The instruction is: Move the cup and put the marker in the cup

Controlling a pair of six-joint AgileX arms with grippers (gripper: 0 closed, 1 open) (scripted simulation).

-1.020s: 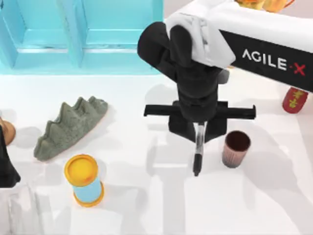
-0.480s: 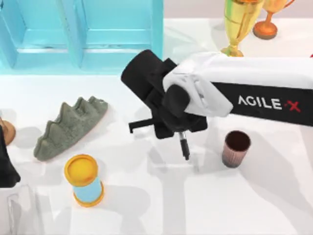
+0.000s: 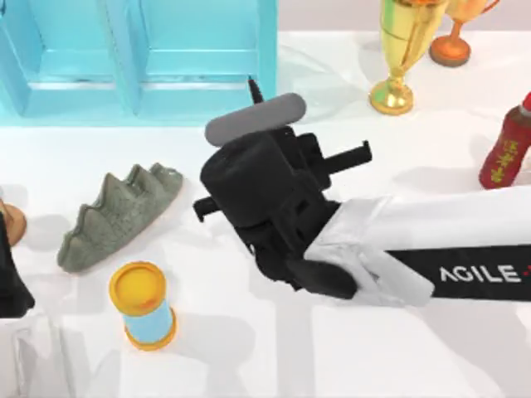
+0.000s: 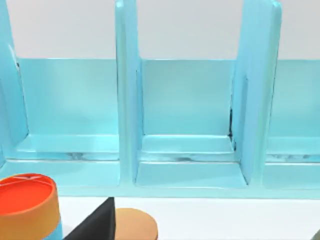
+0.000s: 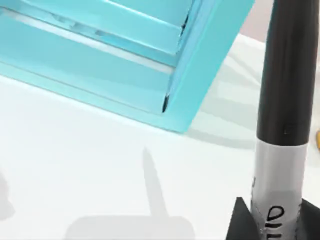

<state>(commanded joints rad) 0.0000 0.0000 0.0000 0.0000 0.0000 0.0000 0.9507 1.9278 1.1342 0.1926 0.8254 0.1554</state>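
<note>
Status: marker in hand, cup not in sight, marker not yet in the cup as far as the views show.

- Right gripper [image 3: 274, 116]: over the middle of the table [image 3: 249, 348], wrist turned so the fingers point toward the blue shelf [image 3: 141, 75] at the far left. The fingers [image 5: 240, 222] pinch the marker [image 5: 280, 100] at its white label band; the black body runs out beyond them, lifted off the table.
- Marker, top view: the thin black tip poking out beyond the pale bar of the right gripper appears to be this item, held just in front of the shelf's right end.
- Cup: cannot be placed; the right arm [image 3: 431, 249] crosses the right half of the table and may cover it.
- Left gripper [image 3: 8, 274]: parked at the table's left edge, facing the shelf. Cannot tell how its fingers stand.
- Other items: blue cylinder with yellow ends [image 3: 143, 305], front left; grey-green ridged lump [image 3: 116, 211], left of centre; 2 trophies [image 3: 398, 50], far right; red bottle [image 3: 508, 149], right edge.

Judgement: the pickup is done. Left to do: carry the marker over the cup, turn it upright, lower it in and release. Whether the cup is already moved cannot be told.
</note>
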